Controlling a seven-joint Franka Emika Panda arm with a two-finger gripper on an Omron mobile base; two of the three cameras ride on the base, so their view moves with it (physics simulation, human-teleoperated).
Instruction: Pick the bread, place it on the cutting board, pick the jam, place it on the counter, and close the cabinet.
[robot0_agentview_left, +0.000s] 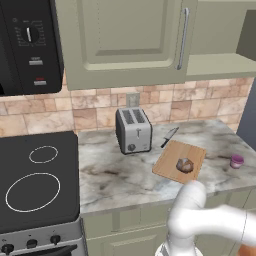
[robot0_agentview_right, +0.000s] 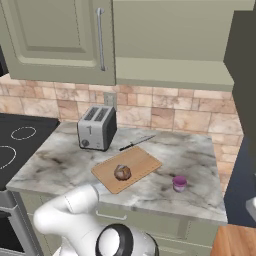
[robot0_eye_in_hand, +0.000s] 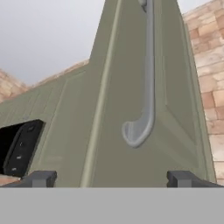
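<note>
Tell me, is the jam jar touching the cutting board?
Apart. The right base view shows bare counter between the jam jar and the cutting board.

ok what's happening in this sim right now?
The bread already sits on the cutting board, and the jam stands on the counter to the right of the board. What's left is the cabinet: its right door hangs open. In the hand view the tool is open, holding nothing, and points up at a cabinet door and its silver bar handle. A toaster and a knife sit behind the board.
</note>
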